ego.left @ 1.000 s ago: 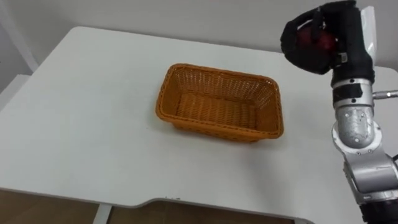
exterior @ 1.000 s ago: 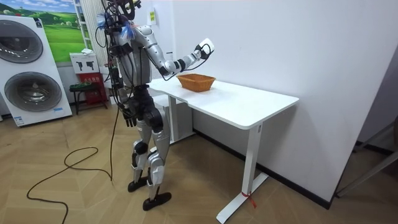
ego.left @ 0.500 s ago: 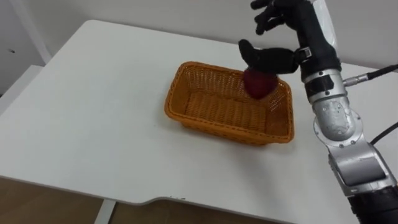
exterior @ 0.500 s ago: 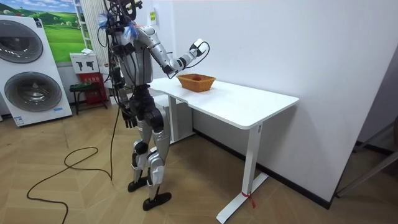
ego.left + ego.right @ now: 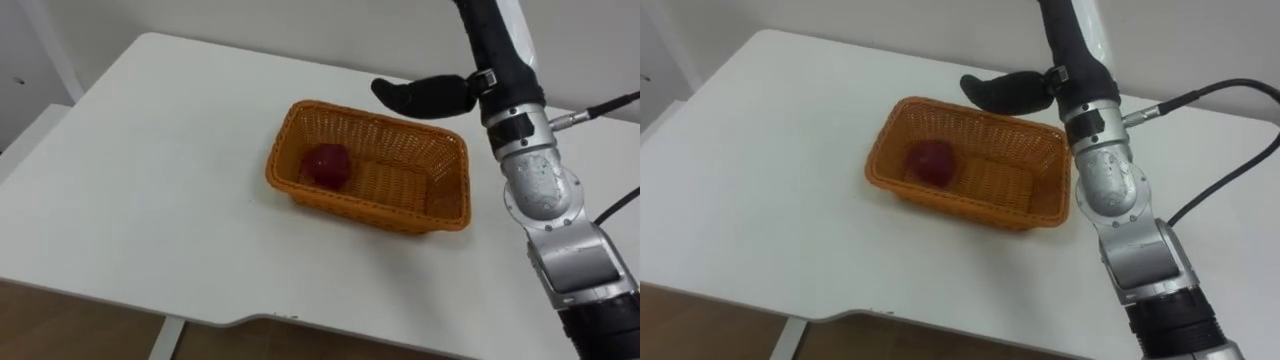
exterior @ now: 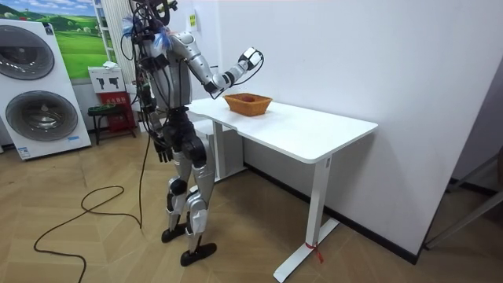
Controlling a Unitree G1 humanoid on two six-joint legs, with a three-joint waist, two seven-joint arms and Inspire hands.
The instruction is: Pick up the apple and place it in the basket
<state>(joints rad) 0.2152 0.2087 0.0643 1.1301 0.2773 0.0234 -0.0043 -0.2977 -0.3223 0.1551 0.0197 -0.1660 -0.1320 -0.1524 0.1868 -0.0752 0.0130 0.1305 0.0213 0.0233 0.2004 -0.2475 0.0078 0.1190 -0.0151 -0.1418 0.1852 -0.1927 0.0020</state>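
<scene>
the basket (image 5: 372, 208) is a low rectangular tray of tightly woven orange wicker, with rounded corners, a thicker plaited rim and walls that flare outward from a flat woven floor. it stands on a smooth, matte white tabletop (image 5: 130, 180) whose corners are rounded and whose near edge dips in a shallow cut-out. the basket sits towards the far side of the tabletop, its long sides running roughly across the view.

the apple (image 5: 327, 165) lies inside the basket, on the floor at the left end, close to the left wall. it is round, dark red and dull-skinned, and nothing else lies in the basket with it.

the right robot hand (image 5: 425, 95) is raised above the basket's far right corner, clear of the rim and well apart from the apple. it is black and smooth; its thumb sticks out straight towards the left, spread away from the palm, and it clasps nothing. below it the forearm is a stack of rounded silver metal segments.

in the room view the robot stands upright at the table's end on a wooden floor, right arm lifted over the basket. the left robot hand (image 6: 163, 147) hangs by the hip; whether it is spread or closed i cannot tell.
</scene>
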